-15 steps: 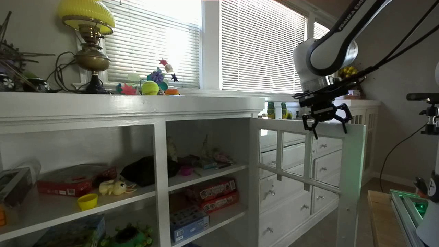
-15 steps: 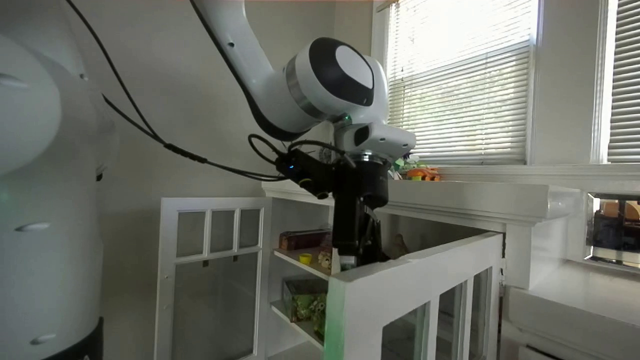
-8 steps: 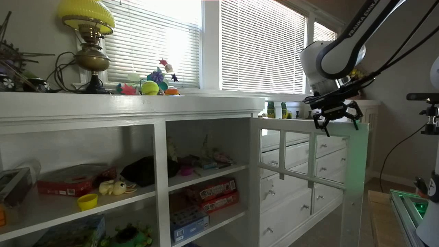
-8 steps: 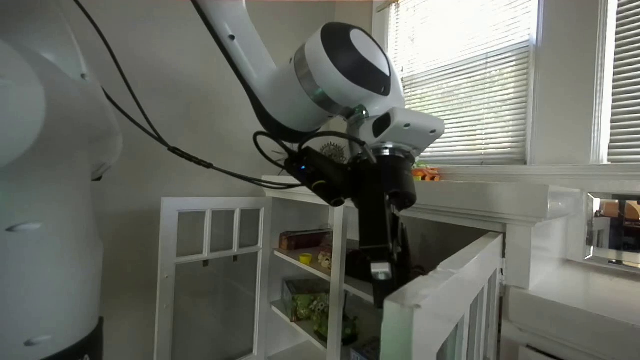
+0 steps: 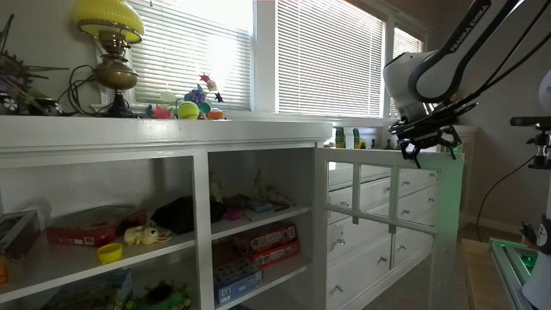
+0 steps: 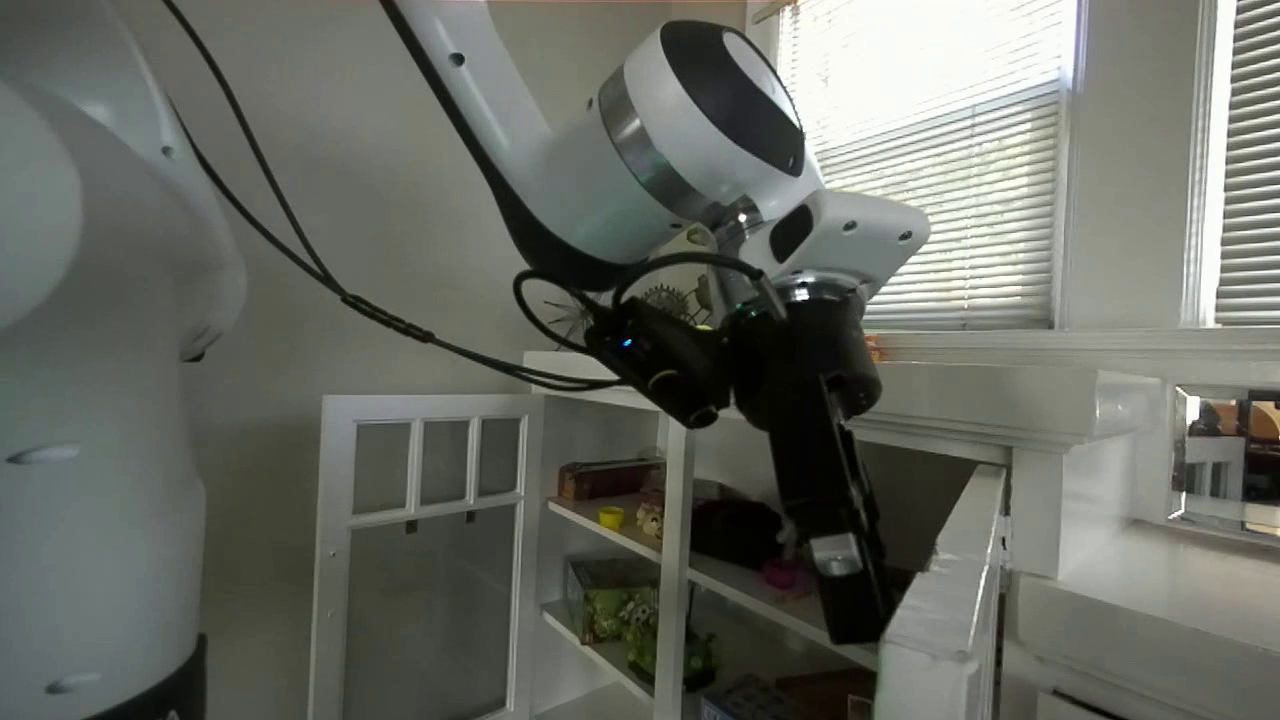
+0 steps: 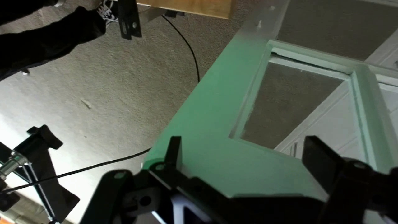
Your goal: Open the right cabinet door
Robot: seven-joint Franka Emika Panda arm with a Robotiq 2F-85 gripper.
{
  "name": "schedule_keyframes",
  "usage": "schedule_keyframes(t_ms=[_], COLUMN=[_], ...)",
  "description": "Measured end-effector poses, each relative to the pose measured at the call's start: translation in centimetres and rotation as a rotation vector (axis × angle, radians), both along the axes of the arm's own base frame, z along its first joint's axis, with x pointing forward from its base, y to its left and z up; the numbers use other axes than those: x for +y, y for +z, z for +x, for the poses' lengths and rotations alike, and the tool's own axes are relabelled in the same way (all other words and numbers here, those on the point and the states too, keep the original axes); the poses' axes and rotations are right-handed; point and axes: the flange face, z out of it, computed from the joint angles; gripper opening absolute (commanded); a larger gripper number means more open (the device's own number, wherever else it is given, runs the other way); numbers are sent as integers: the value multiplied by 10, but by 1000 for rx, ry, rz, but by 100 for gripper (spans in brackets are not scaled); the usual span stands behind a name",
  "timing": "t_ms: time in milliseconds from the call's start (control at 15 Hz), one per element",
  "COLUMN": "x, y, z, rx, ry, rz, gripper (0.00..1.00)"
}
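Note:
The right cabinet door point(image 5: 447, 202) is a white framed door with glass panes, small panes above one large pane. It stands wide open, swung out from the cabinet; it also shows in an exterior view point(image 6: 940, 610) and the wrist view point(image 7: 205, 121). My gripper point(image 5: 436, 162) has its fingers spread with nothing between them. It is tilted at the inner face of the door, near the top free corner, as an exterior view point(image 6: 858, 625) and the wrist view point(image 7: 243, 140) show. I cannot tell exactly where the fingertips touch the door.
The more distant glazed door point(image 6: 337, 600) also stands open. Shelves hold a yellow cup point(image 5: 109, 254), red boxes point(image 5: 275, 247) and toys. A wooden tabletop point(image 5: 486, 275) and a stand point(image 5: 541, 148) are near the robot base. A person's leg point(image 7: 53, 40) is on the floor side.
The right cabinet door has swung further open, away from the cabinet. My gripper has moved along with it and tilted more, its fingers staying spread.

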Motion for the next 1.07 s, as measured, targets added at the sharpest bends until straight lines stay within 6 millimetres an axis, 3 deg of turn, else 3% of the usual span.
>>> schedule_keyframes(t_ms=[133,267,533,800,933,1067], x=[13,48,159,251,276,280], y=[2,7,21,44,56,61], z=[19,51,110,144,154,157], rx=[-72,-157,-283,-365,-377,-381], ry=[56,107,260,467,557,584], rz=[15,68,185,269,310,319], gripper=[100,100,100,100,100,100])
